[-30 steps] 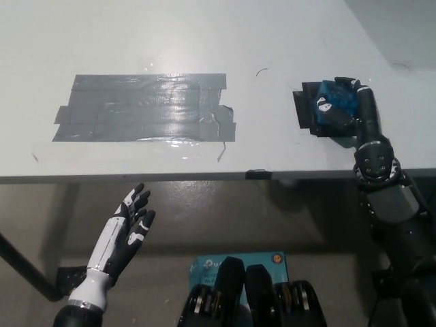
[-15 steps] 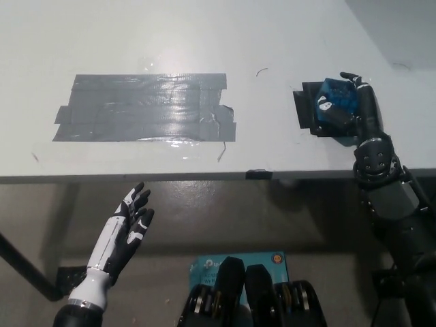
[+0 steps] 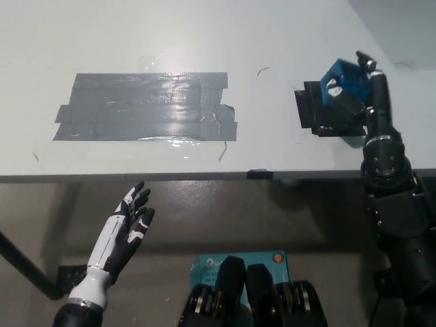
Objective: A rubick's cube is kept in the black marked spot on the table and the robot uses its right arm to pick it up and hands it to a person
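Right hand (image 3: pixel 361 92) is closed on the rubick's cube (image 3: pixel 345 83), tilted above the black marked spot (image 3: pixel 320 117) near the desk's (image 3: pixel 204 34) right edge. Risk: the tilted cube may slip from the fingers during transfer. Left hand (image 3: pixel 126 228) rests open below the front edge.

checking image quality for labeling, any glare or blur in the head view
Head view: overhead glare streaks the grey tape patch; the Rubik's cube in the right hand looks slightly soft; the left hand sits in dim shade below the table edge.
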